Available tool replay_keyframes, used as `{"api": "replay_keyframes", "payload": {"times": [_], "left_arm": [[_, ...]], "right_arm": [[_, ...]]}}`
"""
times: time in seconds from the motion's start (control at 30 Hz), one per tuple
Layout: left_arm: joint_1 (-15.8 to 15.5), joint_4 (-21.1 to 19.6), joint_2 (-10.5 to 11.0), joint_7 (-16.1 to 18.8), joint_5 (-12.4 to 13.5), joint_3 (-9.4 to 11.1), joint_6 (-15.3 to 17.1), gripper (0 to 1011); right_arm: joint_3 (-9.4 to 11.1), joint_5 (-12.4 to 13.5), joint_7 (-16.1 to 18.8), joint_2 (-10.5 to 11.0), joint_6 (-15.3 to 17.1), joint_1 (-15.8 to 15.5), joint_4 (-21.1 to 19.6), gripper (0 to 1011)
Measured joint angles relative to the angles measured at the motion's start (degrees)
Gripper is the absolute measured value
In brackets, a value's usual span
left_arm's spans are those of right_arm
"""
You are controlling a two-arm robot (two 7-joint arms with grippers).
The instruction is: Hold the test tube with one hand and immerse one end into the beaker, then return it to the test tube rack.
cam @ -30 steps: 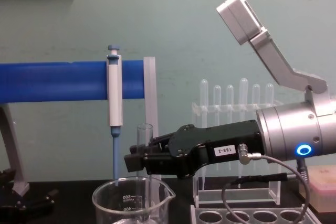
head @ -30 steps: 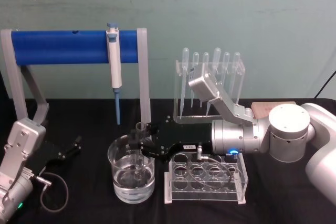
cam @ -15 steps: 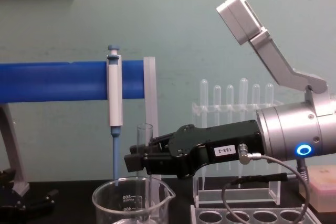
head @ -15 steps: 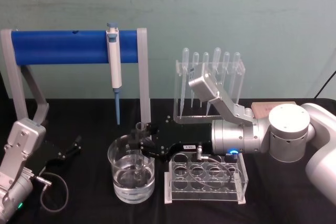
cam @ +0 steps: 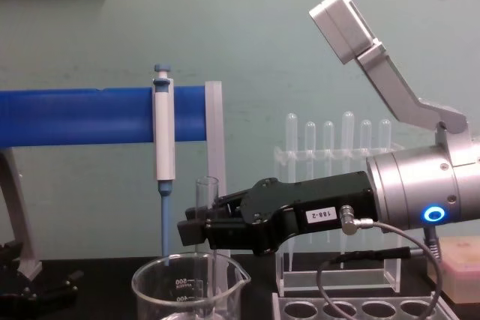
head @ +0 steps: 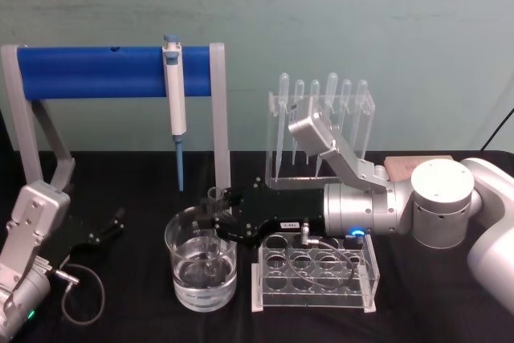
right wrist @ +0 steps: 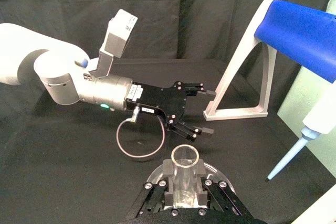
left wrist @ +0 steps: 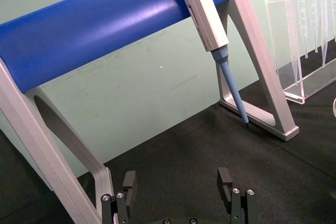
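Clamping the upright test tube (cam: 207, 200), its foot in the beaker (head: 201, 279), your right tool (head: 215, 226) has the rack (head: 317, 277) just right of the beaker; your left tool (left wrist: 177, 178) idles, fingers spread.

My right gripper (cam: 196, 231) covering test tube (cam: 207, 191) midsection; chest view's 6 o'clock edge cutting off beaker (cam: 150, 290) base, tube's lower end with it.

Behind the black, white-labelled right gripper (cam: 196, 231) sit a silver round wrist (cam: 420, 181), a blue ring light (cam: 432, 214) and a grey cable (cam: 319, 281).
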Motion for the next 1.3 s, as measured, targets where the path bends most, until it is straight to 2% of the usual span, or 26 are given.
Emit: {"api": "replay_keyframes", "payload": {"times": [0.27,0.7,1.03,1.3], "left_arm": [[0.0,0.0,0.0,0.0,0.0,0.0,0.0,1000],[0.0,0.0,0.0,0.0,0.0,0.0,0.0,1000],[0.0,0.0,0.0,0.0,0.0,0.0,0.0,1000],[0.0,0.0,0.0,0.0,0.0,0.0,0.0,1000]], "right_arm": [[0.6,0.2,0.4,0.4,0.9,0.0,-1.5,226],[2.2,2.0,0.5,3.1,4.2,1.3,-7.8,226],[4.3,5.2,0.1,7.4,7.4,2.0,-14.5,226],[6.0,8.1,-1.6,12.7,10.1,0.9,-20.9,226]]}}
